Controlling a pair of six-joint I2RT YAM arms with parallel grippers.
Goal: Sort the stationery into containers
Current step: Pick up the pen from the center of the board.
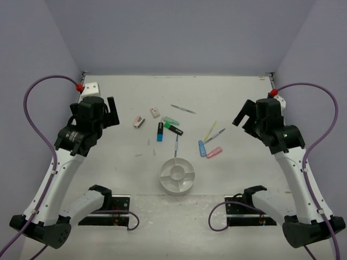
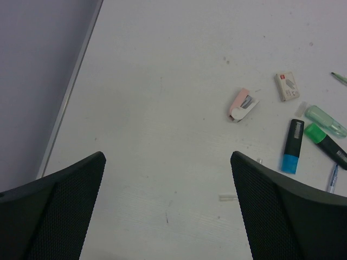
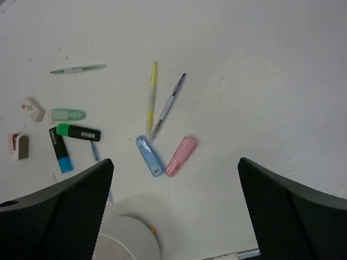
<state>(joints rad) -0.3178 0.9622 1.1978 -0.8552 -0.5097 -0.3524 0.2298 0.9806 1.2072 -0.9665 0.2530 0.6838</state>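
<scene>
My table (image 2: 162, 97) reads as a matt white board, finely scuffed and faintly grained. The fingers (image 2: 59, 211) of the left gripper (image 2: 167, 157) and of the right gripper (image 3: 176, 160) are matt black with a fine, mesh-like dimpling. The dish (image 1: 187, 185) looks like smooth white plastic with a slight sheen. The pale green highlighter (image 3: 68, 114) and light blue highlighter (image 3: 150, 155) look like translucent plastic, the pink highlighter (image 3: 181, 156) opaque and satiny. The back wall (image 1: 162, 32) is flat matt lilac.
</scene>
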